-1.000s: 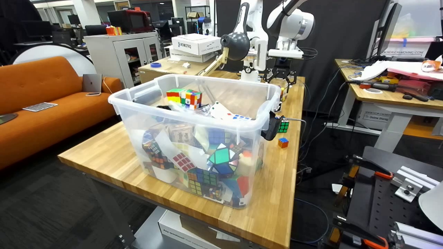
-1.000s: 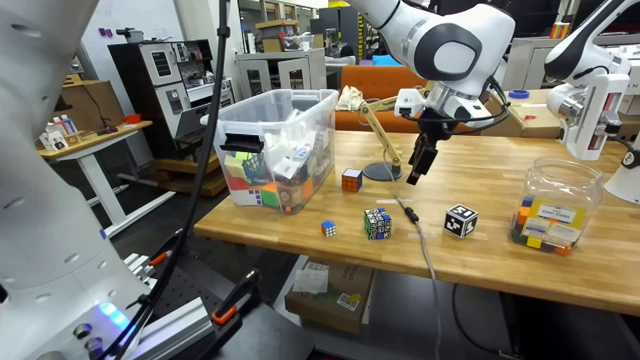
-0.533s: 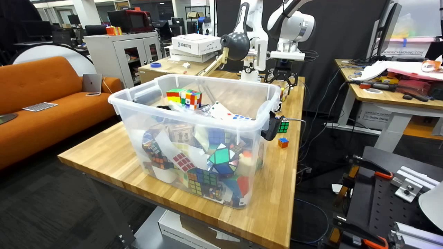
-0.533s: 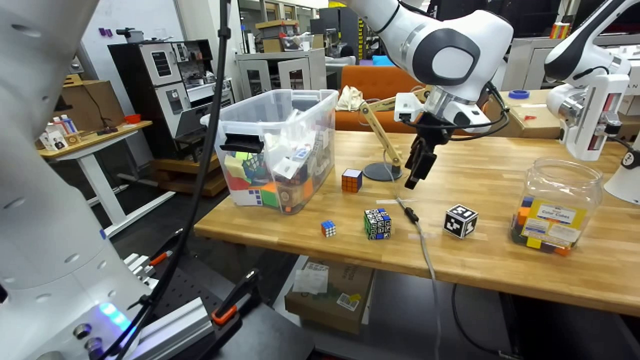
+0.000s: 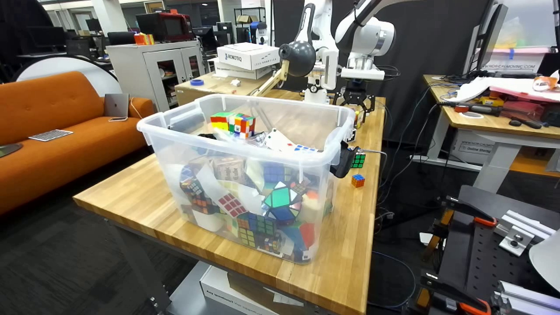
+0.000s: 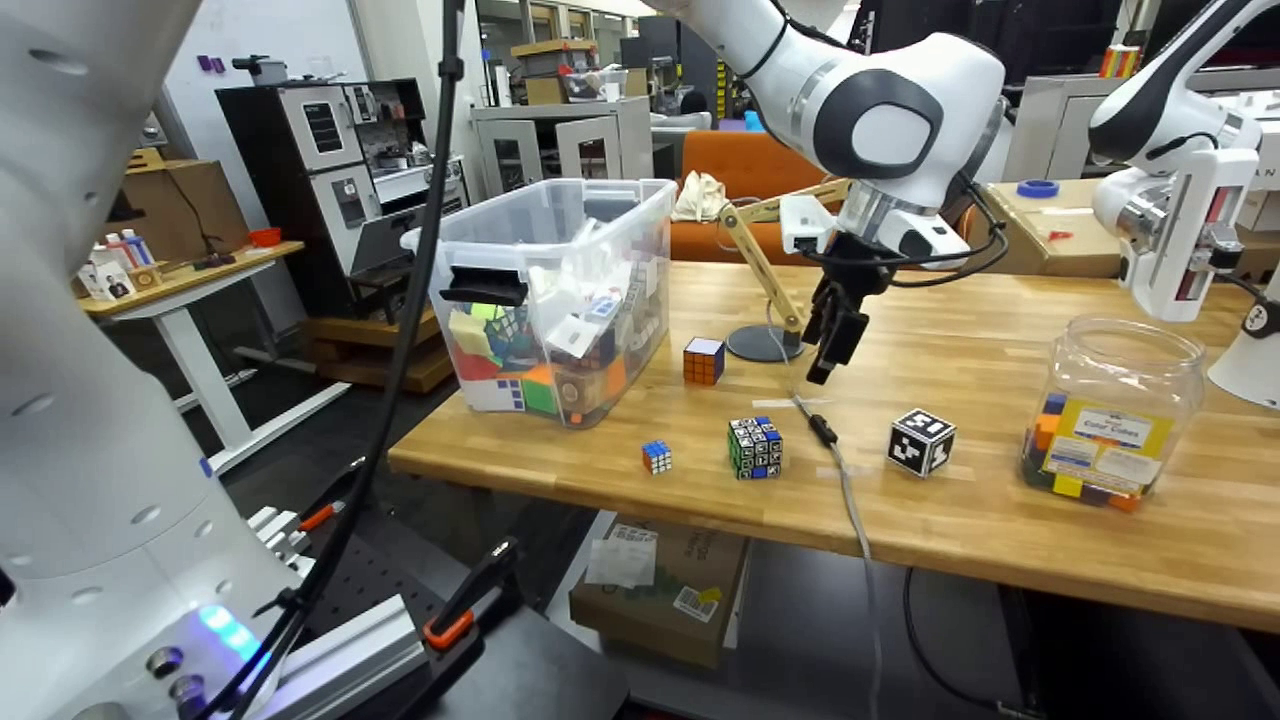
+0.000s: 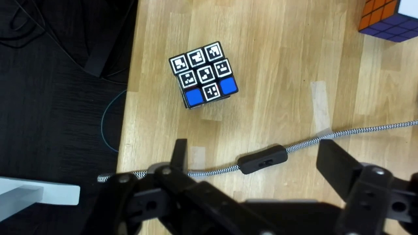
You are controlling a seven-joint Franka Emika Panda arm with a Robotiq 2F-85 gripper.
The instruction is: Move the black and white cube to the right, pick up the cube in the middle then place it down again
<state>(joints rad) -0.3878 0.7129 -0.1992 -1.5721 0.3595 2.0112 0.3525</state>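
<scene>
The claw (image 7: 254, 155) is spread wide, holding nothing; below it, off to one side, sits the black-and-white puzzle cube (image 7: 204, 75), likely light, hard and slippery, best pinched on two flat sides

Clear bin (image 6: 545, 262) sits loaded on wooden table (image 6: 1000, 340); many puzzle cubes show through plastic. Lamp base (image 6: 752, 345) near bin. Braided cord (image 7: 365, 130) with black inline switch (image 7: 263, 159) runs over table edge. Labelled jar (image 6: 1120, 365) well apart, coloured pieces (image 6: 1047, 432) inside. Orange sofa (image 5: 48, 103) behind.
</scene>
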